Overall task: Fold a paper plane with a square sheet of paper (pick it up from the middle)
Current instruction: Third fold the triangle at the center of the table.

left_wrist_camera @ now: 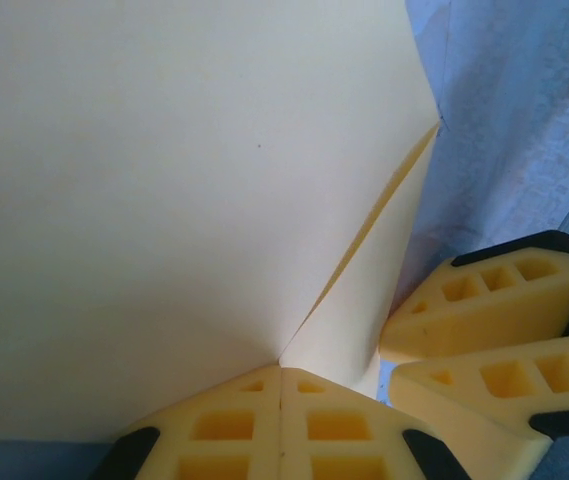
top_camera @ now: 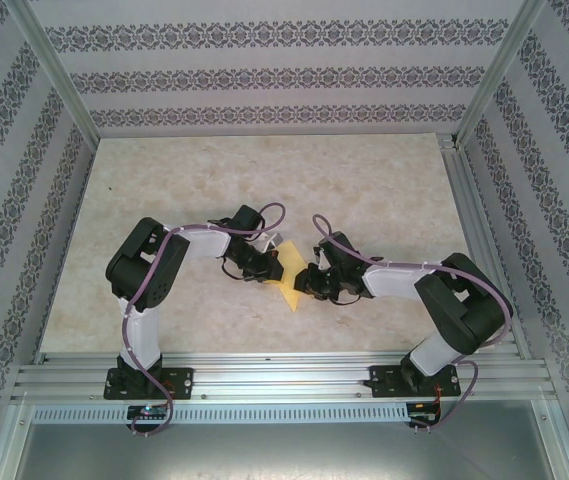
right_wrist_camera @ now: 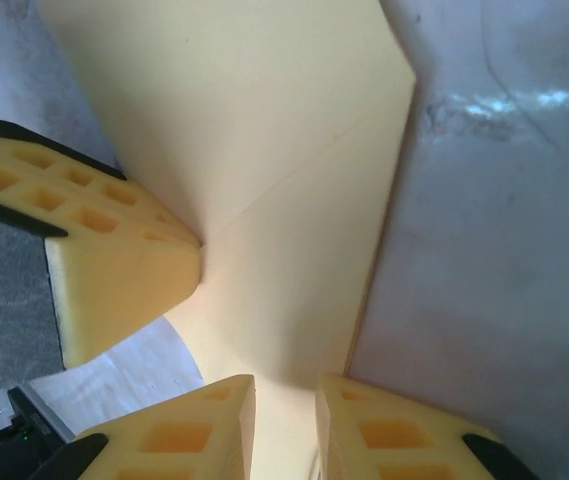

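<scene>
The yellow sheet of paper [top_camera: 290, 290] lies between the two grippers on the middle of the table, folded, with a pointed tip toward the near edge. In the left wrist view the paper [left_wrist_camera: 164, 180] shows a diagonal flap edge running down to my left gripper [left_wrist_camera: 281, 372], whose fingers are pressed together on it. My right gripper [right_wrist_camera: 284, 400] stands slightly open, with the paper [right_wrist_camera: 264, 120] lying under its fingertips. The right fingers [left_wrist_camera: 484, 290] sit close beside the left ones. From above, the left gripper [top_camera: 274, 265] and right gripper [top_camera: 306, 282] almost meet.
The beige table top [top_camera: 264, 180] lies open behind and beside the arms. Metal rails [top_camera: 284, 375] carry the arm bases at the near edge. Patterned walls and aluminium posts [top_camera: 64, 80] enclose the table on three sides.
</scene>
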{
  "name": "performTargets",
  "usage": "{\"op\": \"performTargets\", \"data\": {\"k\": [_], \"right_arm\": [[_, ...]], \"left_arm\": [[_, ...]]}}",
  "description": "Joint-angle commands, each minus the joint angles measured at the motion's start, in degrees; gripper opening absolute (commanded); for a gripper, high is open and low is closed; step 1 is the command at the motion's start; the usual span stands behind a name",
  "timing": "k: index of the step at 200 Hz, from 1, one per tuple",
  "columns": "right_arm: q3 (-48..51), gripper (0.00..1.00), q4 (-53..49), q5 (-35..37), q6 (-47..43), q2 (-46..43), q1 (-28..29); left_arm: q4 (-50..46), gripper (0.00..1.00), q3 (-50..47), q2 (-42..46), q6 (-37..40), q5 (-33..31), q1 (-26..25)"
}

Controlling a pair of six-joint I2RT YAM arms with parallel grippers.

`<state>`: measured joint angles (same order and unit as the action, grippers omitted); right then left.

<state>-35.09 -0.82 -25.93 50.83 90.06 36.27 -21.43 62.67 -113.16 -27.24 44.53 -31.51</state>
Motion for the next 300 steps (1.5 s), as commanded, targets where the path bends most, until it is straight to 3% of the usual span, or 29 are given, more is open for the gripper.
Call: {"op": "performTargets", "data": {"k": [1, 39, 75, 138, 174, 206, 259, 300], "right_arm": [[0.48, 0.24, -1.46, 1.87, 1.19, -3.70, 1.54], [1.95, 0.24, 5.00, -0.57, 3.92, -1.29, 2.91], [2.27, 0.24, 0.40, 2.66, 2.41, 2.47, 3.53], [1.08, 0.25, -1.51, 2.22, 2.82, -5.84, 4.52], [3.13, 0.25, 5.30, 0.45, 5.73, -1.87, 6.53], [3.36, 0.25, 3.10, 2.19, 5.07, 2.54, 6.98], [2.04, 0.25, 1.89, 2.04, 5.39, -4.26, 8.41], [3.54, 0.25, 4.70, 1.67, 6.71, -0.24, 9.88]], "left_arm": [[-2.64, 0.03, -0.86, -0.48, 0.88, -3.49, 0.39], [-2.37, 0.03, -0.72, -0.66, 0.64, -3.34, 0.32], [-2.47, 0.03, -0.71, -0.58, 0.69, -3.31, 0.39], [-2.54, 0.03, -1.05, -0.33, 0.75, -3.40, 0.35], [-2.38, 0.03, -1.02, -0.21, 0.57, -3.27, 0.36], [-2.50, 0.03, -0.93, -0.13, 0.61, -3.40, 0.34], [-2.66, 0.03, -1.17, 0.05, 0.78, -3.49, 0.37], [-2.47, 0.03, -1.10, -0.04, 0.60, -3.33, 0.39]]}}
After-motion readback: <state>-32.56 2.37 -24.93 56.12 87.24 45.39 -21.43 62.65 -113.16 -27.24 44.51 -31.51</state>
